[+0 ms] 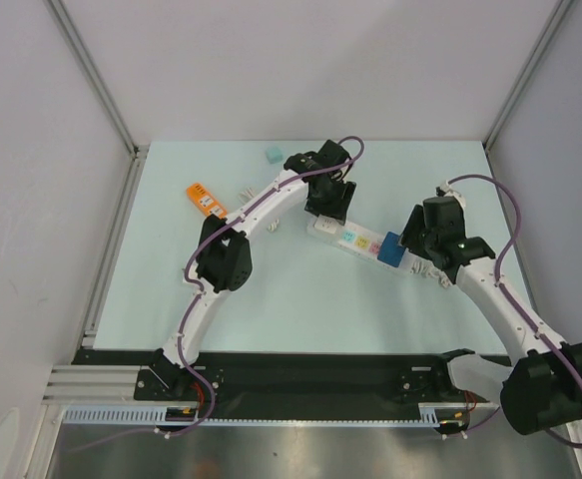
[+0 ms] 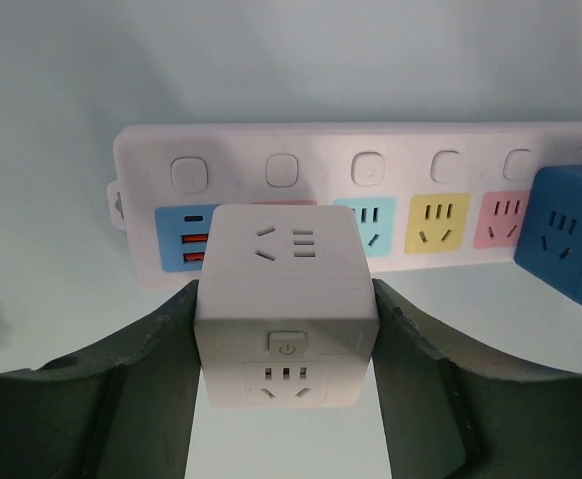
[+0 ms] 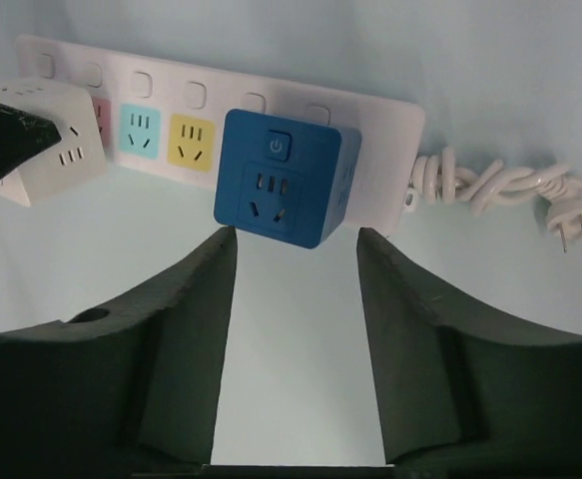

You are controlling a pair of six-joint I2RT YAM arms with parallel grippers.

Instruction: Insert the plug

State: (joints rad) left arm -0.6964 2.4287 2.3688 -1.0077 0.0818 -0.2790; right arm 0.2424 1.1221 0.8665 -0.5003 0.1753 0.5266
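Note:
A white power strip [image 1: 355, 241] with coloured sockets lies mid-table; it also shows in the left wrist view [image 2: 370, 165] and the right wrist view [image 3: 370, 120]. My left gripper [image 2: 287, 349] is shut on a white cube plug [image 2: 286, 299], held over the strip's red socket beside the blue USB panel [image 2: 183, 239]. The cube also shows in the right wrist view [image 3: 56, 135]. A blue cube plug [image 3: 286, 180] sits plugged in the strip near its cable end [image 1: 391, 249]. My right gripper [image 3: 295, 269] is open and empty, just behind the blue cube.
An orange card [image 1: 205, 201] and a small teal block [image 1: 270, 156] lie at the back left. The strip's coiled white cable with its plug [image 3: 500, 190] lies to the right. Grey walls enclose the table.

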